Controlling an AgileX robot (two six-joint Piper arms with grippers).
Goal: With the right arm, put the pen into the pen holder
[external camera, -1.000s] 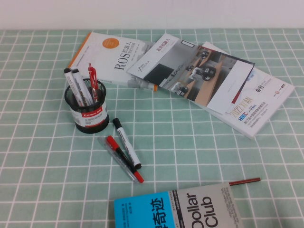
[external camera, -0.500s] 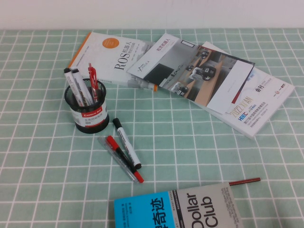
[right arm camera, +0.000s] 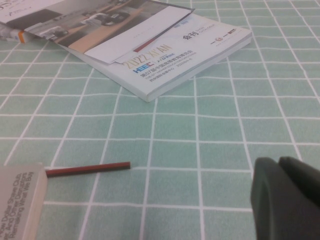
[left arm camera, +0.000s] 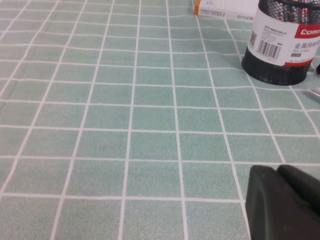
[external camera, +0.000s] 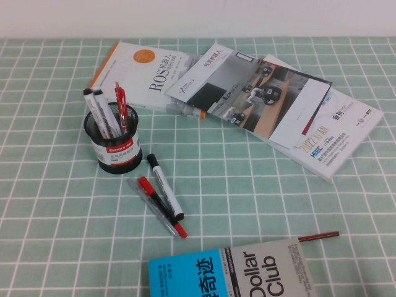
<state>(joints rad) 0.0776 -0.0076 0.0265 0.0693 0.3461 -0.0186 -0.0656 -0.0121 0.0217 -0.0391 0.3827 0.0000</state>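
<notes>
The right claw (right arm camera: 287, 197) is pressed together and holds nothing, low over the surface (external camera: 260, 185) near its front edge; the left claw (left arm camera: 282, 202) is shut too; the pen (external camera: 164, 187) lies mid-surface just beside the pen holder (external camera: 113, 145).

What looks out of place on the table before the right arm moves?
The pen lies loose on the cloth beside the pen holder, alongside a thin red-capped pen. Right tool is shut, low near the magazines; left tool low near the holder.
</notes>
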